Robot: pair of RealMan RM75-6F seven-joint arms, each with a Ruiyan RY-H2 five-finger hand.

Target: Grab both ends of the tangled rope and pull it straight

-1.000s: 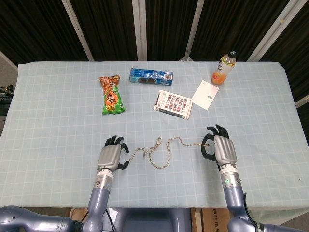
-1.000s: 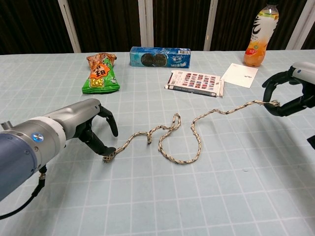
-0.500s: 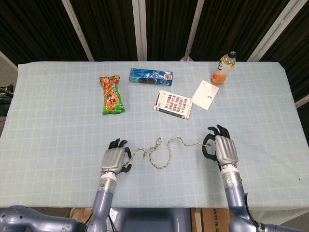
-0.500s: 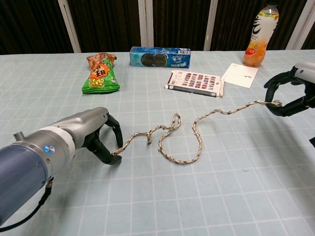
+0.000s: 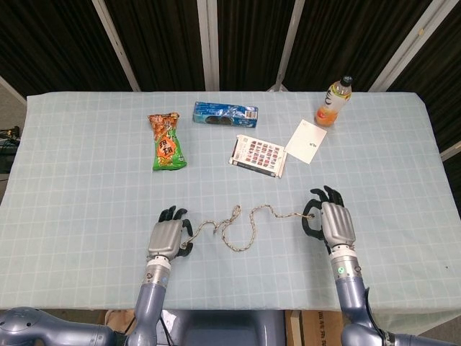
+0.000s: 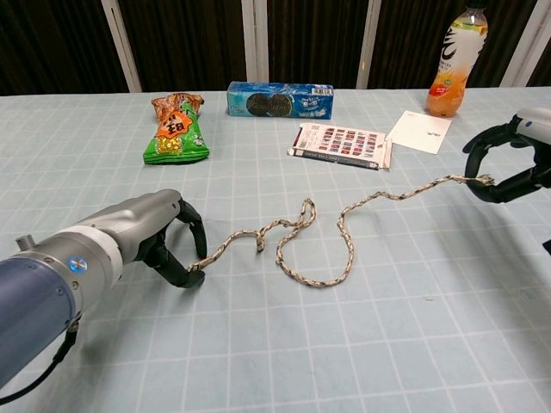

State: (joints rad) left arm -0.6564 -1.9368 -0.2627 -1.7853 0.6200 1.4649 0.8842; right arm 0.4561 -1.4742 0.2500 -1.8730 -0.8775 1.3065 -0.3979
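Note:
A braided rope (image 6: 320, 282) lies in loose curves and one loop on the checked tablecloth; it also shows in the head view as the rope (image 5: 236, 247). My left hand (image 6: 153, 234) rests low on the cloth at the rope's left end and pinches that end between curled fingertips (image 6: 195, 272). In the head view the left hand (image 5: 166, 238) is seen from above. My right hand (image 6: 515, 161) pinches the right end, with that stretch of rope running toward it. The right hand (image 5: 334, 221) sits near the table's front right.
A green snack bag (image 5: 167, 142), a blue cookie box (image 5: 225, 114), a printed booklet (image 5: 258, 156), a white card (image 5: 306, 141) and an orange drink bottle (image 5: 333, 102) stand along the far half. The table's front edge (image 5: 245, 308) runs just behind both wrists.
My left hand closed in on the rope's left end, shifting right and then slightly back left with the end following it. The right hand barely moved.

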